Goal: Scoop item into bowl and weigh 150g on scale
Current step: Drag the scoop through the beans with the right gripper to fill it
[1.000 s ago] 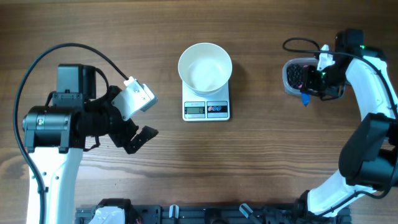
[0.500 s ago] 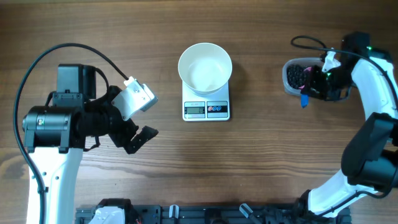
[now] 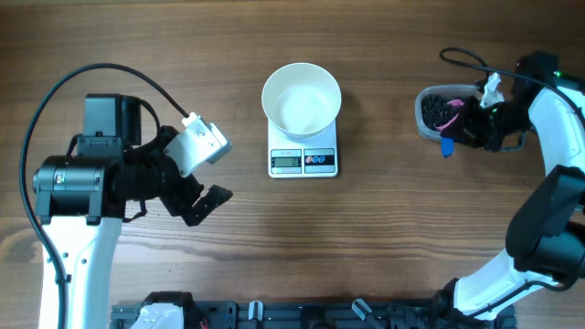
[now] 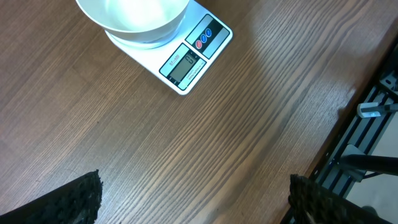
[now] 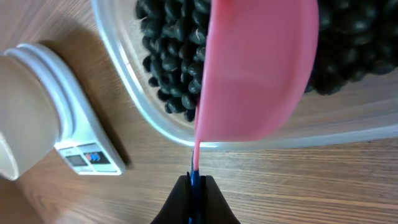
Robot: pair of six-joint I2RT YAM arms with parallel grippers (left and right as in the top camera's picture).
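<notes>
A: Start at the right gripper (image 5: 194, 188). Its fingers are clenched on the thin handle of the pink scoop (image 5: 255, 68), pinched tight with no gap showing.

B: And the scoop's cup sits over the beans (image 5: 168, 62) in the clear tub (image 5: 348, 124). From the wrist view I only get its smooth pink outer side, so I can't tell whether it's loaded.

A: Outward from there, the wrist is bent over the tub's 3 o'clock side, and the white forearm runs back toward 5 o'clock to the base at the table's (image 3: 384, 238) near edge.

B: Progress check, then. The bowl (image 3: 302, 100) is on the scale (image 3: 303, 162), sitting toward the 12 o'clock end with the display clear at 6, and it looks bare white inside.

A: So my read is that it's early. Bowl placed, scoop in hand, no beans delivered. All the scooping, carrying and weighing is left.

B: The tub lies at 3 o'clock from the scale, well apart, so there's a carry to make.

A: The left gripper (image 3: 208, 205)?

B: Fingers spread wide, grasping nothing, above bare wood at 8 o'clock from the scale.
</notes>
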